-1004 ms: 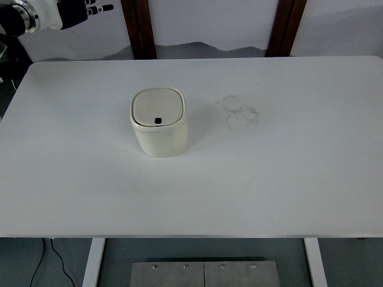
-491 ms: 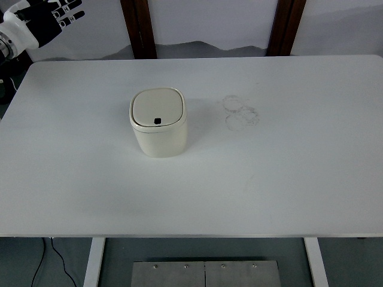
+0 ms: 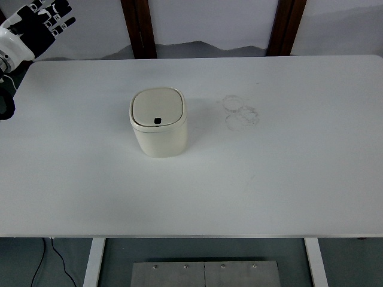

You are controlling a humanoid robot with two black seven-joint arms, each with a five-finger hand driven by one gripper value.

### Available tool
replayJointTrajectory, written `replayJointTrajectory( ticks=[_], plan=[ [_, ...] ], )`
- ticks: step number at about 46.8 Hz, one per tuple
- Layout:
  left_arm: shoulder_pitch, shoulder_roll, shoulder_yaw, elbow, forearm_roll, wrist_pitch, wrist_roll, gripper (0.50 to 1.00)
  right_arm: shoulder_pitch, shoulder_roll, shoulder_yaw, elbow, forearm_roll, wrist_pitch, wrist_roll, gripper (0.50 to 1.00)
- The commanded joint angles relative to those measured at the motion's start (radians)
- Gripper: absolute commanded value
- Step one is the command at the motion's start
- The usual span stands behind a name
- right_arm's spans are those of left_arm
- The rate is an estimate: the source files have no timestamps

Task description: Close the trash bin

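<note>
Head view: left hand [image 3: 37, 27] at far left corner, off the back edge of the white worktop [image 3: 287, 173], fingers [image 3: 60, 17] spread and straight, nothing in them. Right hand not in view. Trash bin [image 3: 159, 122] stands upright on the worktop, well apart from the fingers, off to their right and nearer the camera. Its lid [image 3: 157, 107] looks flat and seated flush in the rim, so the bin reads as already closed. Small dark button [image 3: 157, 121] at lid's near edge. Bin looks like small rigid plastic, probably light, smooth-sided, so likely to slide or tip if shoved sideways. Best contact, if any needed: press straight down on lid top, not the walls. Faint ring marks [image 3: 240, 112] on worktop right of bin.
</note>
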Motion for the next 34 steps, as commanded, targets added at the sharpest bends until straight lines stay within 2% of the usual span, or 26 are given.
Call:
replayJointTrajectory(
  ticks=[1,34],
  plan=[
    [0.013,-0.002,-0.001,0.0,-0.005,0.003,0.001,1.0,0.0,0.0,0.0,0.0,0.0,0.0,0.0,0.995],
    [0.031,0.0,-0.003,-0.001,-0.005,0.0,0.0,1.0,0.0,0.0,-0.002,0.0,-0.003,-0.002,0.003,0.995]
  ],
)
